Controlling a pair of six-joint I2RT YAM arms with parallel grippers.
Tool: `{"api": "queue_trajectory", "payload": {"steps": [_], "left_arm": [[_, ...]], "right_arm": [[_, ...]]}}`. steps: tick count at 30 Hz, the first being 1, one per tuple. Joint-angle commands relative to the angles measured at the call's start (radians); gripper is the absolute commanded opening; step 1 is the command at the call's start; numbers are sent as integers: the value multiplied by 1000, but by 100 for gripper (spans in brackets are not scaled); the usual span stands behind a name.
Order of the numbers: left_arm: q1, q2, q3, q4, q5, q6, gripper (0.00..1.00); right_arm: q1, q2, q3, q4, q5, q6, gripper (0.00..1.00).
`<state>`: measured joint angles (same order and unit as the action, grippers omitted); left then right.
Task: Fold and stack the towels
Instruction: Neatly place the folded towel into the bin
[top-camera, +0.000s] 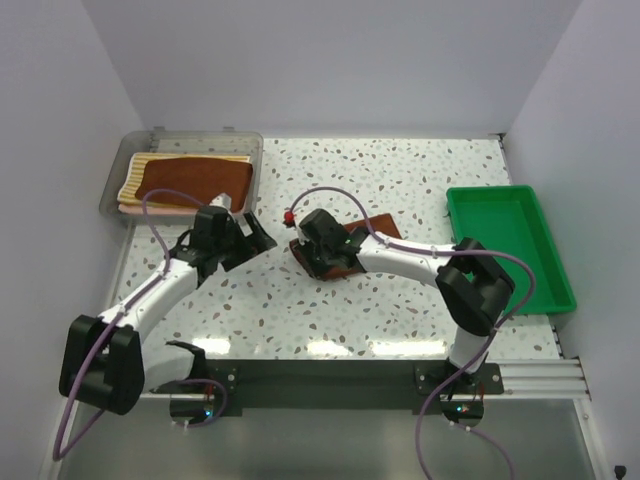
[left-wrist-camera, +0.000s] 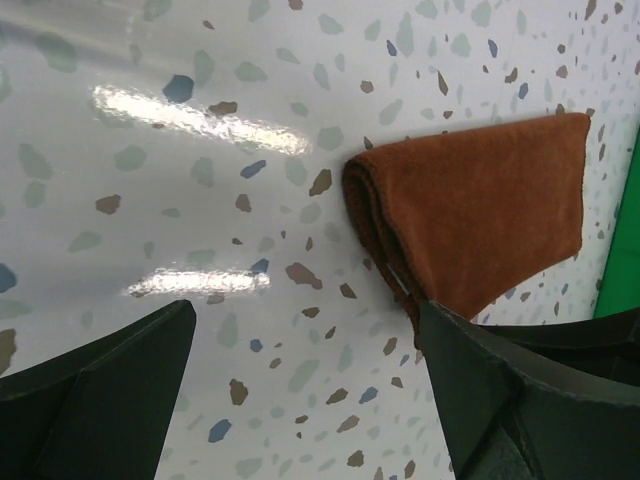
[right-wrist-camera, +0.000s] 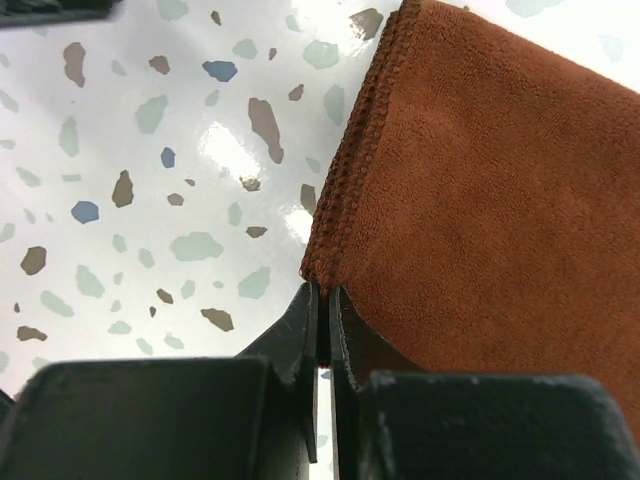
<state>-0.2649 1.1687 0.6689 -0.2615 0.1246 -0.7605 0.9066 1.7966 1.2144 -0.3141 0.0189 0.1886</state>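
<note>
one folded rust-brown towel lies mid-frame in the top view, its long axis slanting from lower left to upper right. the right gripper sits at its lower-left end, jaws pressed together on the hemmed corner. the left gripper, jaws wide apart, hovers left of the towel, not touching. other towels lie in the clear bin, upper left.
</note>
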Motion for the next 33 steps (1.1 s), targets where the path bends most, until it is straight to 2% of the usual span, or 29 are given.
{"api": "queue_trajectory", "payload": {"steps": [1,10,22,33], "left_arm": [[-37,51,0,166,118,-130,100],[-180,252,41,289,89,-287,100],[-204,376,-17,412,58,-391,98],[-218,414,-72,530,24,-483,77]], "right_arm": [[-9,-49,-26,87,-72,35,0],[-20,-88,-70,150,-89,66,0],[-25,-102,-105,225,-129,120,0],[-26,-85,-113,251,-143,141,0]]}}
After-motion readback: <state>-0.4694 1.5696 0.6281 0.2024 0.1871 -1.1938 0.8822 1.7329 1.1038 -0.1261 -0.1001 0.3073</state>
